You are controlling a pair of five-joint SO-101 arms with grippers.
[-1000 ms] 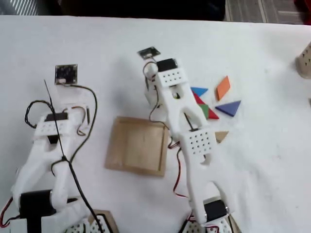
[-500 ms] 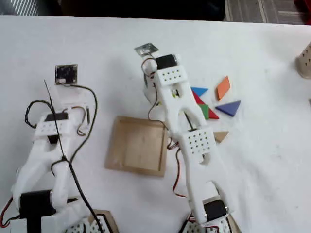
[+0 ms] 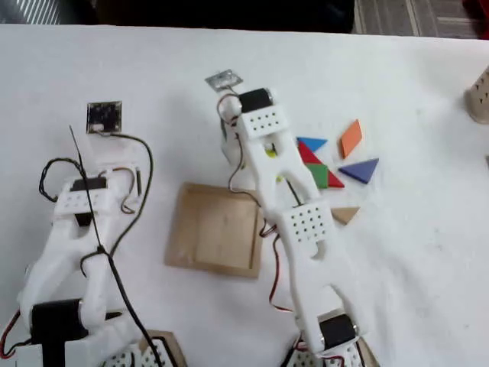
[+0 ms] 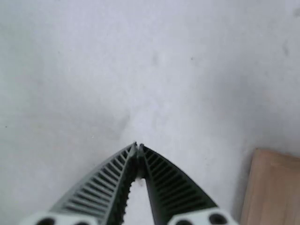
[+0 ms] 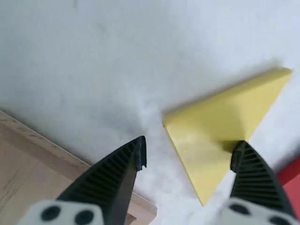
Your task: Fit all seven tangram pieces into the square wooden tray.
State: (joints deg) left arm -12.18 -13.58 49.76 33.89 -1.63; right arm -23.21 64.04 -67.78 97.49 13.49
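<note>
Looks like first pick: right jaws open astride yellow triangle (image 5: 220, 122) beside empty tray (image 3: 216, 229), left jaws closed on nothing; next: close, lift, carry to tray.

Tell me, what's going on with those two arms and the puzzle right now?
Left gripper shut, over the table. Right gripper open, fingers either side of the yellow triangle, beside the tray. No piece in the tray yet; path looks open.
</note>
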